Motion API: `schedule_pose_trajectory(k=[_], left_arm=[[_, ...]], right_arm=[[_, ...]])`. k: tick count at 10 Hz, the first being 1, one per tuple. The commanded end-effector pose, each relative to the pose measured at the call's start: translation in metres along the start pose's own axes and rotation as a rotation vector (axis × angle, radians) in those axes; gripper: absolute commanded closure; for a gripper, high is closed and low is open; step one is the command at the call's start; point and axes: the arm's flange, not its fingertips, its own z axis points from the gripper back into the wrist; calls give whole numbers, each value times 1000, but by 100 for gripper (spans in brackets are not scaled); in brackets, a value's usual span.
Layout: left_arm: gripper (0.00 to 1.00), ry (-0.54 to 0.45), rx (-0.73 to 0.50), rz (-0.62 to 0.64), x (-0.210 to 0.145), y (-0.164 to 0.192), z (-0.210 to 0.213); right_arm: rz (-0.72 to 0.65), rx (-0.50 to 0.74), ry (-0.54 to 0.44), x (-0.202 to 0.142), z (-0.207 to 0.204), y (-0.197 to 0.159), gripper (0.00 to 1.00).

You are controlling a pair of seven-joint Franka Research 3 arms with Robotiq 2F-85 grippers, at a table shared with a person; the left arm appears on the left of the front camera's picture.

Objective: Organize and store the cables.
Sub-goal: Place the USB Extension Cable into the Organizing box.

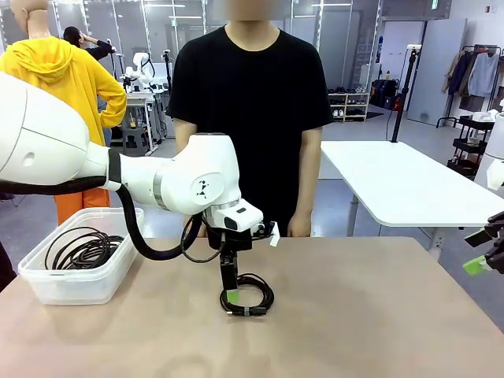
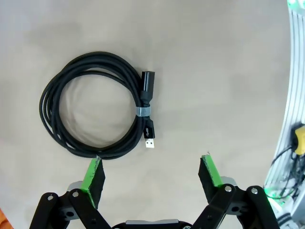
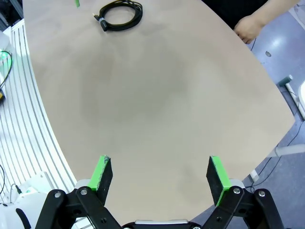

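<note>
One coiled black cable point(image 1: 249, 294) with a grey tie and a USB plug lies on the beige table point(image 1: 362, 315) near its middle. My left gripper point(image 1: 229, 293) hangs open above the table at the coil's left edge. In the left wrist view the cable point(image 2: 95, 111) lies ahead of the gripper point(image 2: 151, 174), left of its centre, with one green pad point(image 2: 93, 172) near the coil's rim and nothing between the fingers. More coiled cables point(image 1: 83, 248) rest in a clear plastic bin point(image 1: 77, 282) at the left. My right gripper point(image 3: 159, 171) is open over bare table, far from the cable point(image 3: 120, 14).
A person in a black shirt point(image 1: 250, 87) stands at the far edge, hands down by the table's rim. The person's hand point(image 3: 249, 26) shows beside the far edge. My right gripper point(image 1: 487, 250) sits high over the table's right side. A white table point(image 1: 409, 181) stands behind.
</note>
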Motion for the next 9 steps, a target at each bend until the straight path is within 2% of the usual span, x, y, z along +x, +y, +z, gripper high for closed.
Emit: schedule_pose_trajectory(k=[1,7,9], left_arm=[[0,5,7,-11,-3,-1,3],[0,-4,-1,0,-1,1,1],[0,119,71,39,18,-32,-25]], right_arm=[[-4,7,-7,2,-1,0,0],[-4,7,-7,2,-1,0,0],[-4,7,-7,2,-1,0,0]])
